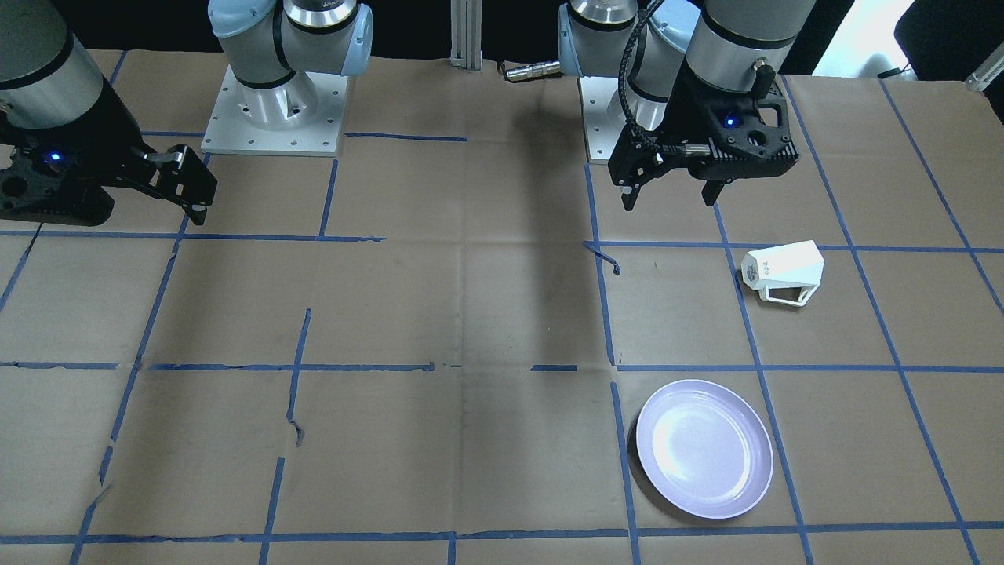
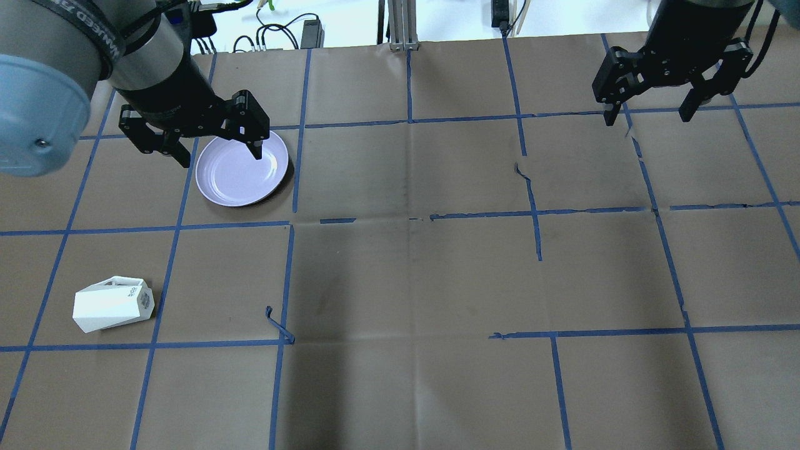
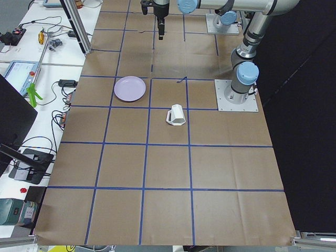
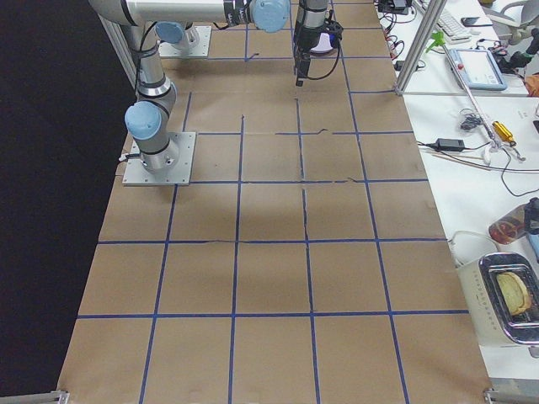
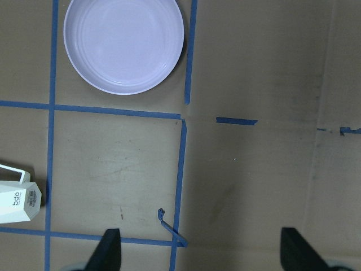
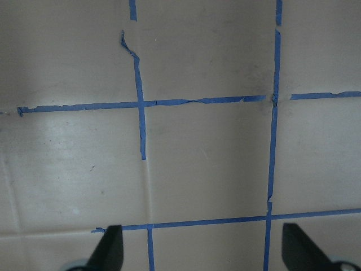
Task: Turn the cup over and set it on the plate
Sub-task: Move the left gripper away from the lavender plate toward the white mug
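Presently the cup [image 2: 112, 304] lies on its side on the table [image 1: 471, 314], on the robot's left half, in a taped square nearer the robot than the plate [image 2: 242, 167] and well apart from it. Its marked base points toward the table's middle and its hexagonal mouth toward the table's left end. The boxy handle sticks out on the side facing the plate.

We judge it a light, rigid piece, probably ceramic or hard plastic. It would be breakable if dropped, and its glossy facets look slippery. The flat opposite facets of the tapered body offer the surest hold. The open-frame handle is a second option, but we consider it thin and likely to twist in the grip. The taper may let the cup slide toward its narrow end under pressure.

The plate sits flat and bare, with a raised rim.

The left gripper [image 2: 222, 159] hangs above the table with its jaws spread and holds nothing. The right gripper [image 2: 647, 119] is likewise spread and empty, well away over the far half.

Brown paper covers the table, marked off with a blue tape grid [image 1: 753, 367] that is creased and torn in places. We expect moderate friction from it.

A white bench [image 4: 472, 168] with cables and tools runs along the operators' side.
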Controlling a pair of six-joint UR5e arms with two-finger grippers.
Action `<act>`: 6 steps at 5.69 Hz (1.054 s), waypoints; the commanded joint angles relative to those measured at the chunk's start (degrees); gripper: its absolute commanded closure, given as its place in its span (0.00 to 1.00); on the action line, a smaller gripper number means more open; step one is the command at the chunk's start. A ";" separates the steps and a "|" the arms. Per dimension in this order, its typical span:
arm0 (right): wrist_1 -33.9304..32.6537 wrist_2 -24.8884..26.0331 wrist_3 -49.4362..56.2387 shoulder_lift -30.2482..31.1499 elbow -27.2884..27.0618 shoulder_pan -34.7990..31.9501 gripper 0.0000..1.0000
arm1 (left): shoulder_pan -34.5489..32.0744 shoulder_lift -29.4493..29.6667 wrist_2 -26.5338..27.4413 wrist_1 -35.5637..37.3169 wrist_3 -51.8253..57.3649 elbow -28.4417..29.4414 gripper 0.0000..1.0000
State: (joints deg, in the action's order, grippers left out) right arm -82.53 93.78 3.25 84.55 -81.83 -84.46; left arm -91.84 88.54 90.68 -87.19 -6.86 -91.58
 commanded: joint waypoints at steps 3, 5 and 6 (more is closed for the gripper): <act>0.00 0.00 0.00 0.00 0.00 0.00 0.00 | 0.08 -0.12 -0.24 0.00 0.00 0.09 0.02; 0.00 0.00 0.00 0.00 0.00 0.00 0.00 | 5.32 -0.91 -0.69 -0.87 6.28 1.40 0.02; 0.00 0.00 0.00 0.00 0.00 0.00 0.00 | 10.84 -1.61 -0.60 -3.49 13.64 1.41 0.02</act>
State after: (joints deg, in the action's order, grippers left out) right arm -82.55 93.78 3.25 84.55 -81.83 -84.47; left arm -85.72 87.52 90.04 -88.72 0.78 -90.34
